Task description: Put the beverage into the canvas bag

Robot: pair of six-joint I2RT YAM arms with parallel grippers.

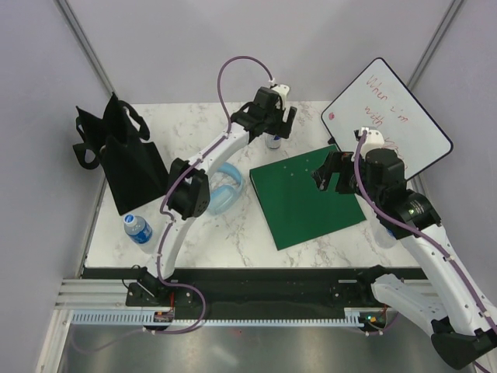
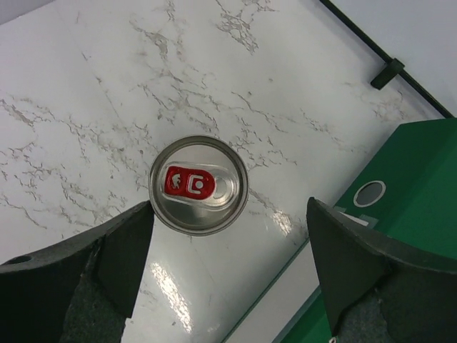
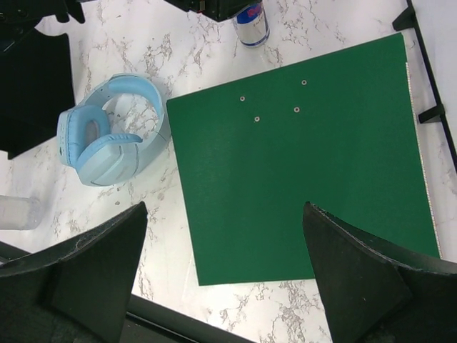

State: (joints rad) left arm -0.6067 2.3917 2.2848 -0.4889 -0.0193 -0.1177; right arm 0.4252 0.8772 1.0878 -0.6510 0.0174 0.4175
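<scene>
Partly hidden can beneath wide-open left jaws

Top view: the beverage can [image 1: 273,143] stands upright toward 12 o'clock on the marble table [image 1: 233,241]. The left gripper [image 1: 273,128] hangs directly over it and covers all but its lower body. The canvas bag [image 1: 128,159] sits at 9 o'clock, well apart from the can. Whether its mouth gapes cannot be told. A water bottle [image 1: 138,228] lies at 7 o'clock, just below the bag. Blue headphones [image 1: 227,193] near the middle are half masked by the left arm. The right gripper [image 1: 330,175] hovers over the green board [image 1: 303,206]. The whiteboard [image 1: 386,116] at 2 o'clock carries red writing too faint to read.

Left wrist view: only the can's [image 2: 198,184] silver lid and red tab show, near the centre, with its sides unseen. The fingers [image 2: 107,264] stand spread at 8 and 4 o'clock, neither touching the can. The green board [image 2: 421,179] is cropped at 3 o'clock.

Right wrist view: the right gripper [image 3: 221,279] is spread wide with only the green board [image 3: 300,164] under the gap and nothing held. The can [image 3: 251,23] at 12 o'clock has its top hidden by dark gripper parts. The canvas bag [image 3: 32,86] is a cropped black mass at 10 o'clock. The headphones [image 3: 111,139] lie at 9 o'clock, and the water bottle [image 3: 18,212] is a blur cut off at the left edge.
</scene>
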